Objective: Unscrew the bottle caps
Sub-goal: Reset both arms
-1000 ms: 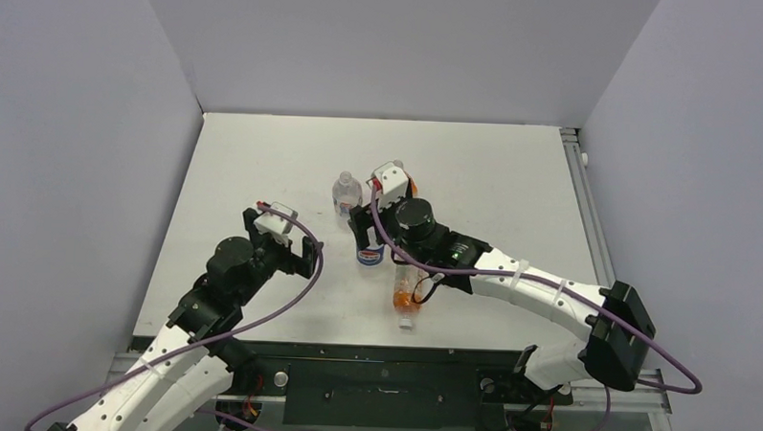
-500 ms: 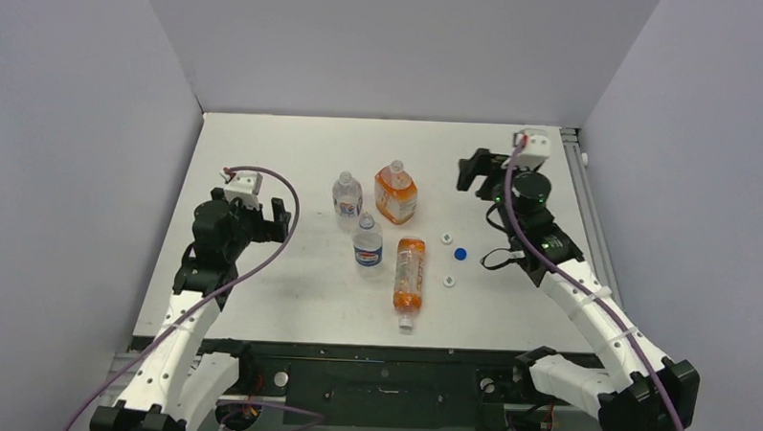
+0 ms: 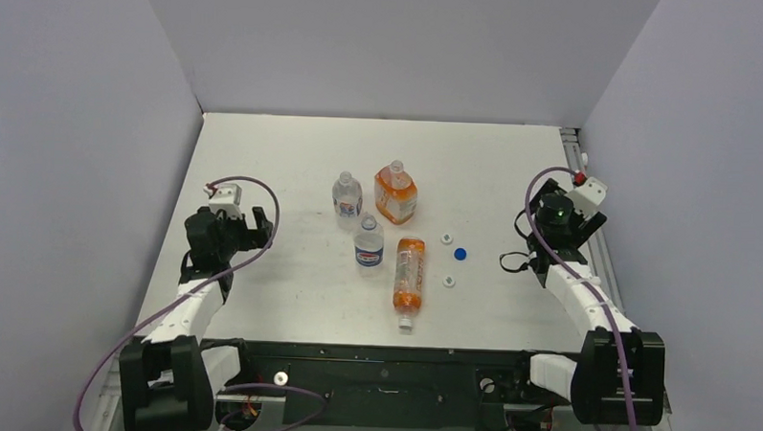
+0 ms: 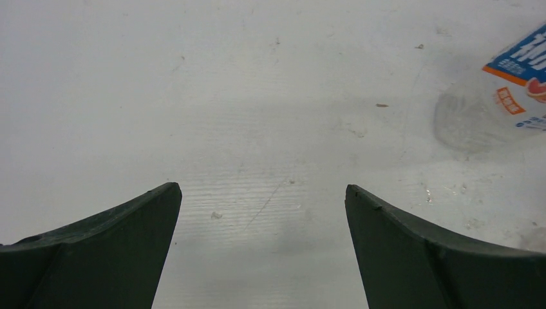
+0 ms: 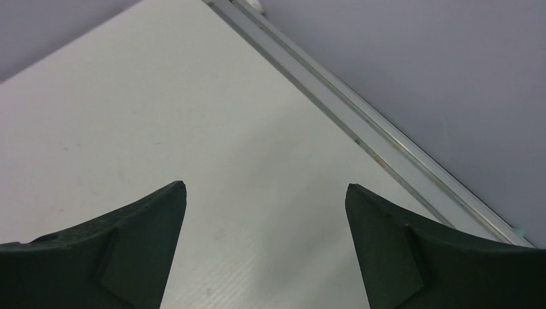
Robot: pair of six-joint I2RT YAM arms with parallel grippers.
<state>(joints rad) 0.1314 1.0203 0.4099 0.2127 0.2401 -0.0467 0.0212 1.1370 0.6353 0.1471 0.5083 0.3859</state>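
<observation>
Blue cap [image 3: 460, 254] and two white caps [image 3: 446, 239] are seen off, slim orange bottle [image 3: 408, 274] is judged still capped, left gripper [image 4: 263, 187] and right gripper [image 5: 265, 186] are held open, empty.

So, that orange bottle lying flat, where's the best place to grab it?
Probably mid-body on the slim orange bottle, straight down from above, closing across its narrow width. It lies flat, long axis running near to far, white cap at the near end. Both long sides look free, with the clear bottle and a loose cap apart from it.
</observation>
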